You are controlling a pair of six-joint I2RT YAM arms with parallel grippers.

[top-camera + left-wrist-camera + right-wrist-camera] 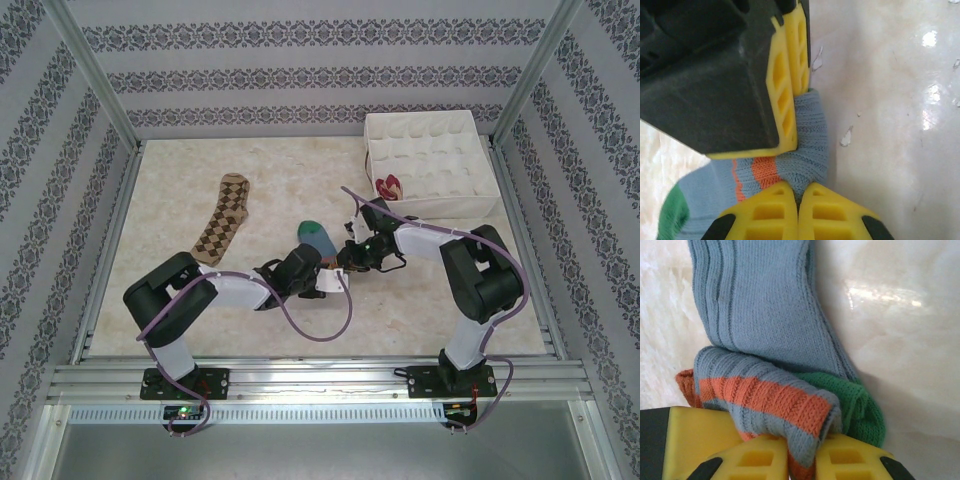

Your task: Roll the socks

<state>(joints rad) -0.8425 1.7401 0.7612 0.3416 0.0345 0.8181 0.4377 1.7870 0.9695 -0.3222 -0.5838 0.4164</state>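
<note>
Lab test rig: alu frame, wallpapered panels, marble-look table.

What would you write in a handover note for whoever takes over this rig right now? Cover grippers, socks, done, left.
Grippers: left gripper shut on the striped sock at its blue end; right gripper shut on a fold of it.
Socks: striped sock mid-table, partly folded; argyle sock flat at its left; peach-and-red sock bundled in the organizer box, near-left compartment.
Done: one sock apparently boxed.
Left: finish rolling the striped sock, then the argyle sock.
</note>
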